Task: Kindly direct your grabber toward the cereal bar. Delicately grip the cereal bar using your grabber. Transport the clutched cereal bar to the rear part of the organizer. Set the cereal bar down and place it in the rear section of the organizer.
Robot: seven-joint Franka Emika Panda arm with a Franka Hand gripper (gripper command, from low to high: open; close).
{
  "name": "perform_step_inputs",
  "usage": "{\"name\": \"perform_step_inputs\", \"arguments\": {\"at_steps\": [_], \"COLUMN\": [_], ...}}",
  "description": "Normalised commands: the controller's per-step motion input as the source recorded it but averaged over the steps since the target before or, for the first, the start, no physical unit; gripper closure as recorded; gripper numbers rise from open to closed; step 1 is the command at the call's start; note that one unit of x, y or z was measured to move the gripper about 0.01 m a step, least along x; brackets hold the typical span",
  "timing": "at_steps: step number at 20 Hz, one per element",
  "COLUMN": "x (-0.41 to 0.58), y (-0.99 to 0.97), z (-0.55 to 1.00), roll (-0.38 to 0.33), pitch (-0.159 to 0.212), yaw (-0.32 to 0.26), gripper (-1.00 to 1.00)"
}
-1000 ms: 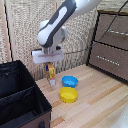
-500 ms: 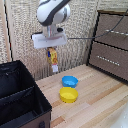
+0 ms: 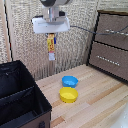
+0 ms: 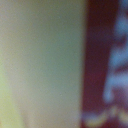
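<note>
My grabber is high above the table, its white boxy head at the top of the exterior view. It is shut on the cereal bar, a narrow yellow-orange packet with red and white print that hangs straight down from the fingers. The organizer, a large black fabric box with an inner divider, stands at the exterior view's lower left, below the bar and off to its left. The wrist view is a blurred close-up of the bar's packet, red with white print beside a pale yellow area.
A blue bowl and a yellow bowl sit on the wooden table right of the organizer. A brown wooden drawer cabinet stands at the exterior view's right. A wicker-like wall is behind.
The grabber has risen with the cereal bar in it and stands higher above the table than a second ago. The bowls and organizer have not moved.
</note>
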Motion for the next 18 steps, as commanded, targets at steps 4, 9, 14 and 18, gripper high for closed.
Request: {"name": "perform_step_inputs", "arguments": {"at_steps": [4, 9, 14, 18], "x": [-0.004, 0.0, 0.0, 0.0], "y": [0.4, 0.53, 0.59, 0.66], "z": [0.53, 0.27, 0.13, 0.03], "roll": [0.0, 0.0, 0.0, 0.0], "pitch": [-0.051, -0.008, 0.0, 0.0], "yaw": [-0.248, -0.216, -0.198, -0.178], "gripper": [1.0, 1.0, 1.0, 1.0]}}
